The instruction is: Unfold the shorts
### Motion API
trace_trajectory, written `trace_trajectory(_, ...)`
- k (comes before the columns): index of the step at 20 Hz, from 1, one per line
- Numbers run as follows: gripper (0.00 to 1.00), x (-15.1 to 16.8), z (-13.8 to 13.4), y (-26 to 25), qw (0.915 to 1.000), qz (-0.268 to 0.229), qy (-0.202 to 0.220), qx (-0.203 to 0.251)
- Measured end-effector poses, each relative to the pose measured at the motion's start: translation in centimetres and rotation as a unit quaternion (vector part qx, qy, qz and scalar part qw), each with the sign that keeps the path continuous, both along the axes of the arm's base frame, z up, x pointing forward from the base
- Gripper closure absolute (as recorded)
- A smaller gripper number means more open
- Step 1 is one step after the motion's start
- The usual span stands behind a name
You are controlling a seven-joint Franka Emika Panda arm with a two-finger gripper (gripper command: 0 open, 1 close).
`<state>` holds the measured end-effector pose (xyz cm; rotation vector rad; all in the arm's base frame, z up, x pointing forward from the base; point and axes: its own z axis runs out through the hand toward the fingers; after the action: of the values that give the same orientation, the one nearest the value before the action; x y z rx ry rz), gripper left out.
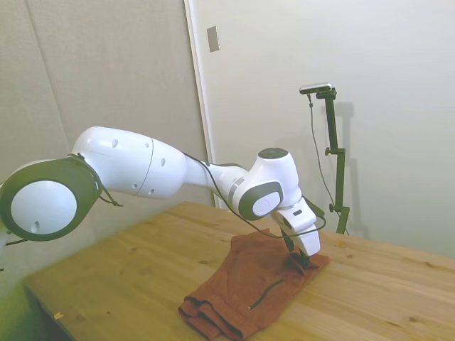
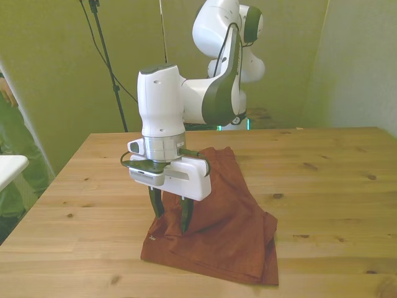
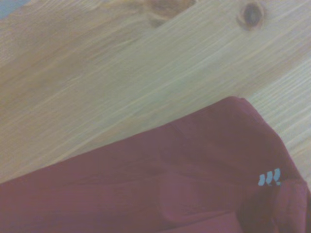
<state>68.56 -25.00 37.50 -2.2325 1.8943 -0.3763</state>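
In the front view, you see the shorts (image 2: 217,217) lying folded on the wooden table (image 2: 335,186), with the near hem toward you. A small pale logo (image 3: 269,178) sits near one corner of the cloth. Just behind the near edge, on the front view's left corner, the gripper (image 2: 169,222) points straight down. Its fingers (image 2: 155,205) stand wide apart, tips pressed onto the fabric; no cloth is pinched between them. Farther back, the white arm (image 2: 186,99) rises above.
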Motion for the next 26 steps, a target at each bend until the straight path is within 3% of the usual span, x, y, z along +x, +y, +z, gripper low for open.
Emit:
trace_trajectory(16, 1.0, 0.0, -2.1, -1.9, 0.9997, 0.011, 0.012, 0.018)
trace_trajectory(22, 1.0, -0.9, 0.0, -2.0, 0.9993, 0.033, -0.002, 0.017)
trace_trajectory(26, 1.0, -2.8, 3.7, -0.4, 0.9976, 0.066, -0.02, 0.011)
